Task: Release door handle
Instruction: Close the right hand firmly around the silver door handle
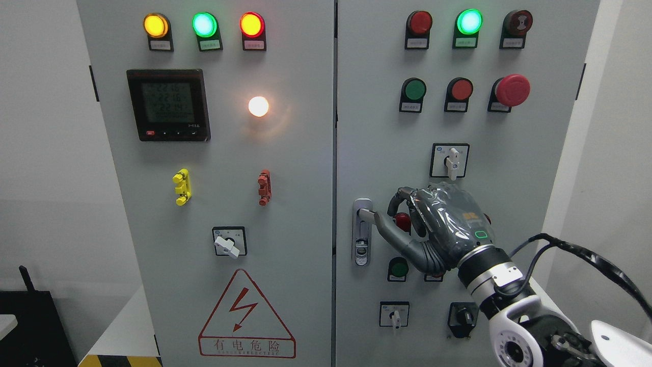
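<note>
Item one: our right hand (430, 224), entering from the lower right, dark and glossy, held in front of the right cabinet door (458, 178). Its fingers (402, 196) are curled but hold nothing; the thumb (395, 234) stretches left, its tip just beside the door handle (362, 232). We cannot quite tell whether the tip touches the lever or sits a hair off it.

Item two: the door handle, a silver lever on a vertical plate near the left edge of the right door, with a keyhole below.

Item three: controls around the hand. A white rotary switch (450, 160) above; a green button (398, 268) below; a red button (402, 221) partly hidden behind the fingers; two more selector switches lower down.

Item four: further up, a lit green lamp (469, 21) and a red mushroom stop button (512, 90).

Item five: the left door (214, 178), carrying a meter display (168, 105) and a triangular warning sign (246, 316).
</note>
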`<state>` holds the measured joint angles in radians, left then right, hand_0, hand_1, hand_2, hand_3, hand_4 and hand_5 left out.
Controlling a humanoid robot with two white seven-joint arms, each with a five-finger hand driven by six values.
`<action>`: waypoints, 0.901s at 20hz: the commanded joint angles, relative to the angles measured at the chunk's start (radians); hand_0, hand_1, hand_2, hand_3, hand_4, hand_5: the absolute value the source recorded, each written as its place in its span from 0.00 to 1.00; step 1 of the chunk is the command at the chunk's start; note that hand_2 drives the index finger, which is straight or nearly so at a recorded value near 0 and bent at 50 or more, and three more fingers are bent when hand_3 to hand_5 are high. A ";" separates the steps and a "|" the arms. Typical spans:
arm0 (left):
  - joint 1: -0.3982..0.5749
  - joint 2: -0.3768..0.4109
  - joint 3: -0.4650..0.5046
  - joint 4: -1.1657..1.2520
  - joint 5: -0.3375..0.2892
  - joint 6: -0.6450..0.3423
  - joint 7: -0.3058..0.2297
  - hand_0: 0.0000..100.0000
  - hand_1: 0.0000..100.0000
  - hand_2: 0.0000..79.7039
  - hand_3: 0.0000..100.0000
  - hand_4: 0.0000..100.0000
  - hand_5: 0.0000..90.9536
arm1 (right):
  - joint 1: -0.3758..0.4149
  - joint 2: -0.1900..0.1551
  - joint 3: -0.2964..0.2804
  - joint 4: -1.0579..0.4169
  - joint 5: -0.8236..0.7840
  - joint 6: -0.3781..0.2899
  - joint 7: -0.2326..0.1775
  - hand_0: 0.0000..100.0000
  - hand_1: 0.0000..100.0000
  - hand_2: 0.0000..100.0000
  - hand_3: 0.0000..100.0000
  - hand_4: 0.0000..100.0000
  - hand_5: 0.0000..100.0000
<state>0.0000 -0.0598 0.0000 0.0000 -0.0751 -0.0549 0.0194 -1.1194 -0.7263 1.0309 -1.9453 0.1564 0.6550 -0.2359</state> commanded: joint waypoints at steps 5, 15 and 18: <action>-0.003 0.000 0.002 0.009 0.000 0.006 0.000 0.12 0.39 0.00 0.00 0.00 0.00 | -0.002 0.008 0.000 0.008 0.000 0.000 0.000 0.45 0.00 0.48 1.00 1.00 1.00; -0.003 0.000 0.002 0.009 0.000 0.006 0.000 0.12 0.39 0.00 0.00 0.00 0.00 | -0.002 0.021 0.000 0.016 0.000 0.000 0.000 0.45 0.00 0.48 1.00 1.00 1.00; -0.003 0.000 0.002 0.009 0.000 0.006 0.000 0.12 0.39 0.00 0.00 0.00 0.00 | -0.002 0.022 0.000 0.016 0.000 0.000 0.000 0.45 0.00 0.48 1.00 1.00 1.00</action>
<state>0.0000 -0.0598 0.0000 0.0000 -0.0751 -0.0487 0.0188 -1.1217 -0.7134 1.0309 -1.9355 0.1564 0.6552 -0.2358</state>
